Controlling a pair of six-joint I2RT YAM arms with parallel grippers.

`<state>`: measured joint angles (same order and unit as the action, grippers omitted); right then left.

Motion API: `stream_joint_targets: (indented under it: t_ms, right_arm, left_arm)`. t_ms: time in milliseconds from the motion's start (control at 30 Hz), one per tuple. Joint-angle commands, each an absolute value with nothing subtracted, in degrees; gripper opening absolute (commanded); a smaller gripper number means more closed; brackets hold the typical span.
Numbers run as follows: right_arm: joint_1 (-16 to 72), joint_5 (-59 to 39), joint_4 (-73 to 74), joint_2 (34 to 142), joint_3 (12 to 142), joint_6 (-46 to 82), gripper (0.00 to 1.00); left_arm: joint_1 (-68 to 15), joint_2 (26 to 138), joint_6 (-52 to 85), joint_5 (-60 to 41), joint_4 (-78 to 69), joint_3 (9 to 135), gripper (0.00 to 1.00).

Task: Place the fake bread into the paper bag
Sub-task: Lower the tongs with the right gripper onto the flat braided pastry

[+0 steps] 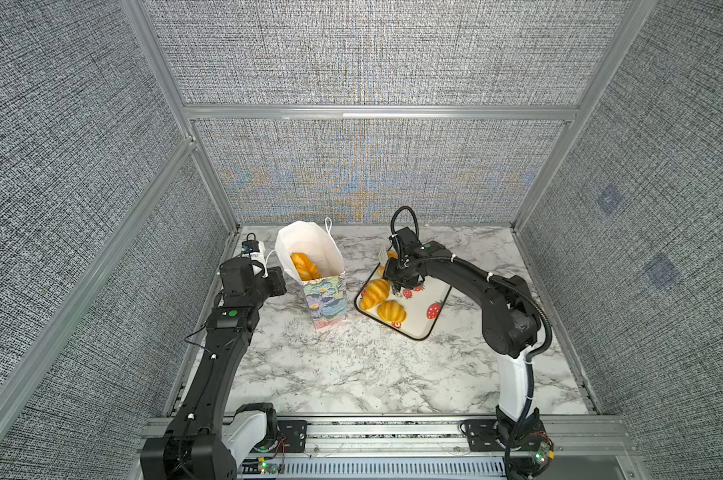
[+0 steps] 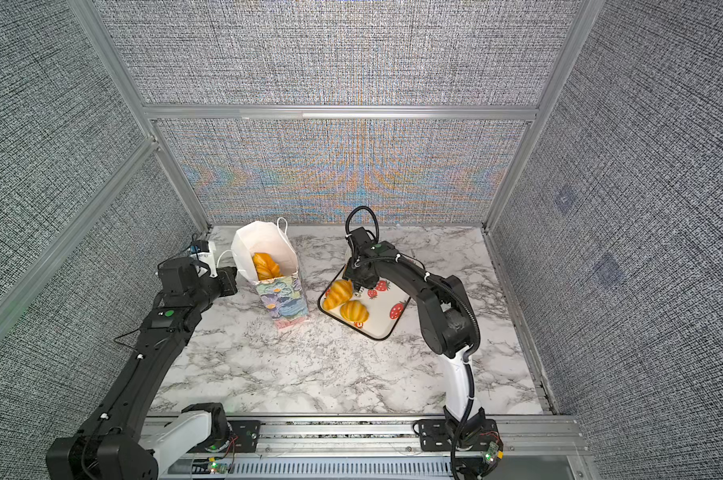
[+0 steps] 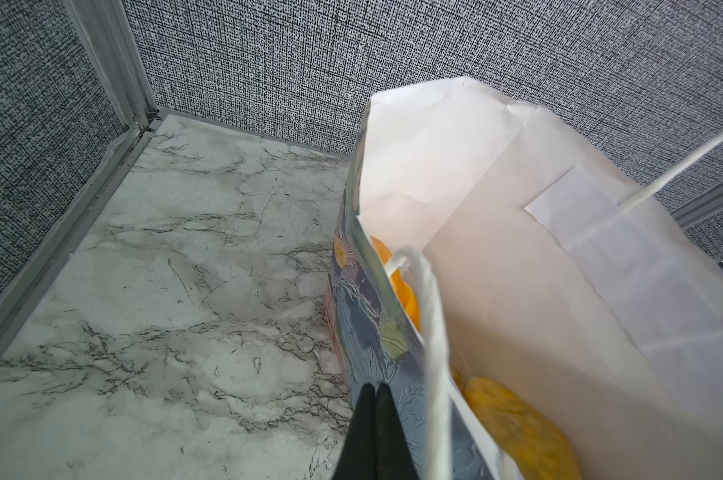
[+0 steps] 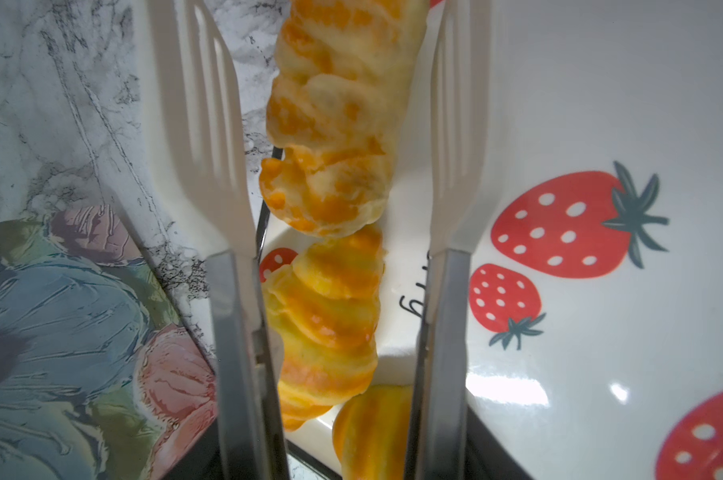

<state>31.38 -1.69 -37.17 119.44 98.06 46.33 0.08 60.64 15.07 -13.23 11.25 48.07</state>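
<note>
The table (image 1: 351, 374) bears an upright bag (image 1: 326, 299) with bread (image 1: 305, 267) inside and a tray (image 1: 418, 319). The right gripper (image 1: 397, 288) grasps tongs (image 4: 202, 124), blades flanking a bun (image 4: 330, 124) on the tray. The left gripper (image 3: 373, 399) is clenched beside the bag.

Floral paper bag (image 1: 328, 297) upright, open, fake bread (image 1: 305, 266) inside; more croissants (image 1: 375, 293) on tray (image 1: 418, 318) nearby

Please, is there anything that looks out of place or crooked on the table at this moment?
No, nothing. The braided bread is between the tongs, within the black rim of the tray. The paper bag stands upright; nothing is spilled.
</note>
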Motion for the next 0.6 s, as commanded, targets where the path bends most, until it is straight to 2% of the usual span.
stream_joint_targets:
  t_ms: [0,233,567]
  right_arm:
    - [31.2,-2.2,-36.5,120.0,98.5,47.0,0.59]
    - [31.0,-2.3,-35.6,119.7,97.5,47.4,0.58]
    - [30.0,-2.1,-32.8,115.4,92.8,47.7,0.42]
  left_arm:
    - [0.2,60.6,15.1,-13.5,10.3,47.9,0.00]
    - [0.2,60.6,15.1,-13.5,10.4,47.9,0.00]
    - [0.3,60.6,15.1,-13.5,10.3,47.9,0.00]
